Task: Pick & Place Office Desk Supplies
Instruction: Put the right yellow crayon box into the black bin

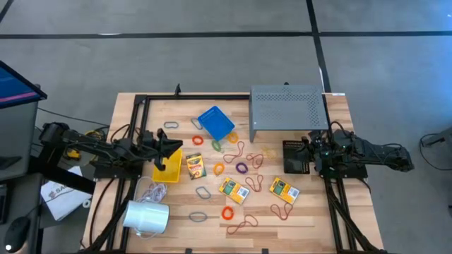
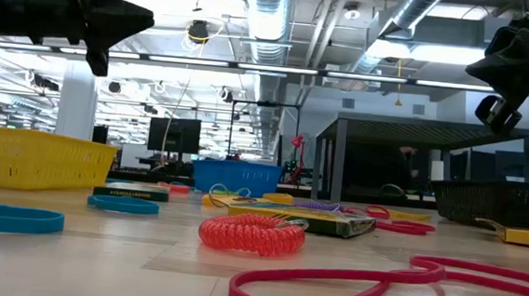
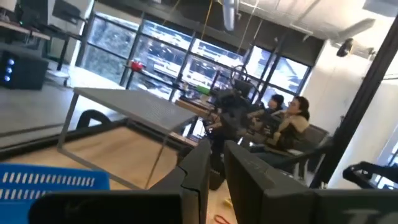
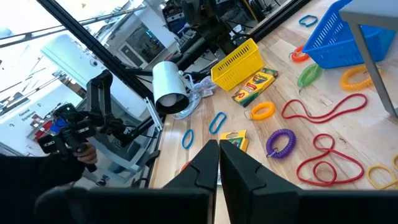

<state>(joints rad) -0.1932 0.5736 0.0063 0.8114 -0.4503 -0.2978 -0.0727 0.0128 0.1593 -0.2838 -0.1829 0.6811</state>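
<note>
3 crayon boxes (image 1: 234, 189) among bands; black basket (image 1: 295, 156) under right end effector (image 1: 317, 156).

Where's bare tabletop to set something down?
Free: the strip of table behind the blue basket, left of the grey shelf; also the right front corner, past the crayon box. Crowded: the middle, from the yellow basket rightwards, strewn with bands.
</note>
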